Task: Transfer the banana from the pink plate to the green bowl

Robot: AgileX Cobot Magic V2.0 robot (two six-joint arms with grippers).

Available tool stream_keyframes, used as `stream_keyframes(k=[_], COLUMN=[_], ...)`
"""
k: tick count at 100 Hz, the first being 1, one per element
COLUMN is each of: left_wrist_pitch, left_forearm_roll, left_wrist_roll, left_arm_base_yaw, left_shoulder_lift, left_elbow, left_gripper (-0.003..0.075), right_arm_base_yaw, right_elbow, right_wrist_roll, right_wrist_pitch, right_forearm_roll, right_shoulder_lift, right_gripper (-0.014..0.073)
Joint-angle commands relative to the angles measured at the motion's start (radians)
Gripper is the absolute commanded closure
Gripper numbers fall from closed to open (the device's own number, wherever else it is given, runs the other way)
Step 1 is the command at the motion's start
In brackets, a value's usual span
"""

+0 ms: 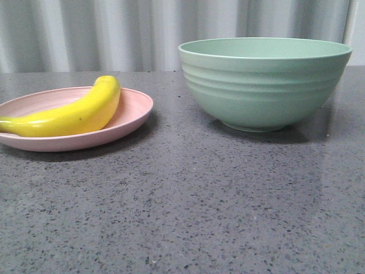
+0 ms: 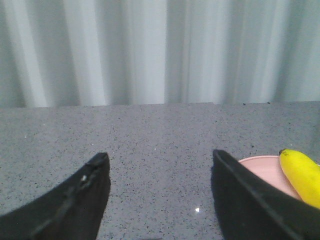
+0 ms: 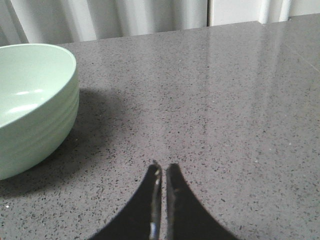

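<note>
The yellow banana [image 1: 71, 116] lies across the pink plate [image 1: 134, 108] at the left of the front view. The pale green bowl [image 1: 263, 83] stands empty to the right of the plate. No gripper shows in the front view. In the left wrist view my left gripper [image 2: 160, 159] is open and empty over bare table, with the plate [image 2: 262, 170] and the banana's tip [image 2: 301, 175] just beyond one finger. In the right wrist view my right gripper [image 3: 163, 167] is shut and empty above the table, apart from the bowl [image 3: 35, 105].
The grey speckled table [image 1: 188, 200] runs to a back edge before a pale curtain [image 1: 114, 31]. A table corner shows in the right wrist view [image 3: 260, 22].
</note>
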Motion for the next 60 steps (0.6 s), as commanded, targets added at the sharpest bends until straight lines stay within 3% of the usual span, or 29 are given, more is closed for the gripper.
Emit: stream_keyframes(k=[1,60], left_wrist_pitch=[-0.072,0.241], left_forearm_roll=[-0.019,-0.023], left_wrist_roll=[-0.006,-0.006], left_arm_base_yaw=[-0.009,-0.398], left_shoulder_lift=[0.044,0.472], left_elbow=[-0.051,-0.363], left_gripper=[0.0318,0.0320], right_arm_base_yaw=[-0.006,-0.006], right_elbow=[-0.036,-0.036], right_wrist_roll=[-0.006,-0.006], right_wrist_pitch=[-0.077,-0.077], right_forearm_roll=[0.000,0.000], right_shoulder_lift=[0.014,0.014], right_gripper=[0.0673,0.0673])
